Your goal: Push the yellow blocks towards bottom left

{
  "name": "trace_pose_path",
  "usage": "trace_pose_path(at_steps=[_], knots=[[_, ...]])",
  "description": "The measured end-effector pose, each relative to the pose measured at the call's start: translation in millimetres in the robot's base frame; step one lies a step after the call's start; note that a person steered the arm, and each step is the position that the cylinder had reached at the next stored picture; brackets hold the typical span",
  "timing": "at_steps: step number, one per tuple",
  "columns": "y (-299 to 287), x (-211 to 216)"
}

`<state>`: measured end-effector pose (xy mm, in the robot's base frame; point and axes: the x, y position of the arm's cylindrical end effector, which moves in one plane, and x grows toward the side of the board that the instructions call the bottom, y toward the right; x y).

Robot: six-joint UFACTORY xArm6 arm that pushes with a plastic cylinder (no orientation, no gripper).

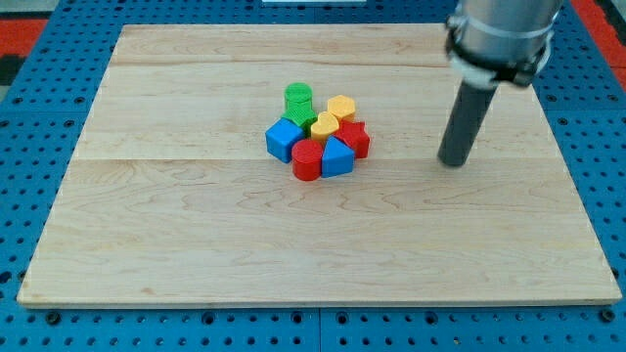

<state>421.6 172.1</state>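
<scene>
Two yellow blocks sit in a tight cluster near the board's middle: a yellow hexagon-like block (341, 107) at the cluster's upper right and a yellow block (325, 124) just below and left of it. Around them are a green cylinder-like block (298, 99), a green star-like block (309, 127) mostly in view, a blue cube (284, 139), a red cylinder (307, 159), a blue block (336, 156) and a red star-like block (356, 138). My tip (453, 162) rests on the board to the right of the cluster, well apart from it.
The wooden board (176, 225) lies on a blue perforated table (20, 117). The arm's grey body (499, 34) hangs over the board's upper right.
</scene>
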Motion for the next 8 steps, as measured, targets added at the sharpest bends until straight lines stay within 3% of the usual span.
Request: trace_pose_path(at_steps=[1,2,3,5,6,8], knots=[[-1.6,-78.0],[-65.8,-110.6],[-118.6,-93.2],[-155.6,-21.7],[-167.2,-11.3],[-84.9,-52.4]])
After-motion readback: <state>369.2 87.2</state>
